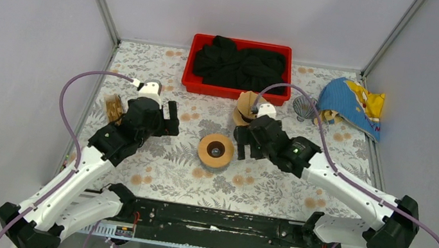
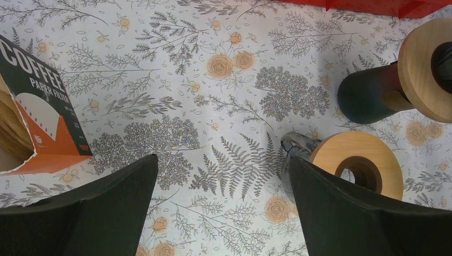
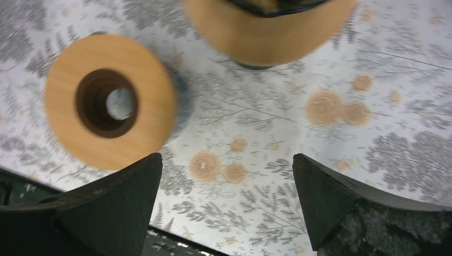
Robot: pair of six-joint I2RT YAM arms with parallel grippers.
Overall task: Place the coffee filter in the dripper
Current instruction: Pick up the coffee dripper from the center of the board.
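The dripper [image 1: 215, 150] stands mid-table, a glass cone with a round wooden collar and a dark centre hole; it also shows in the left wrist view [image 2: 373, 160] and the right wrist view [image 3: 109, 101]. Brown paper coffee filters [image 2: 9, 125] sit in an open box [image 2: 45, 104] marked "COFFEE PAPER FILTER", lying at the left [image 1: 113, 108]. My left gripper [image 1: 170, 121] [image 2: 224, 178] hangs open and empty between box and dripper. My right gripper [image 1: 244, 148] [image 3: 226, 178] is open and empty, just right of the dripper.
A second wooden-ringed piece with a dark body [image 1: 246, 107] [image 2: 373, 93] stands upright behind the right gripper. A red bin [image 1: 193, 83] of black cloth stands at the back. A blue and yellow bag [image 1: 352, 104] and a wire mesh cone [image 1: 302, 107] lie at the back right.
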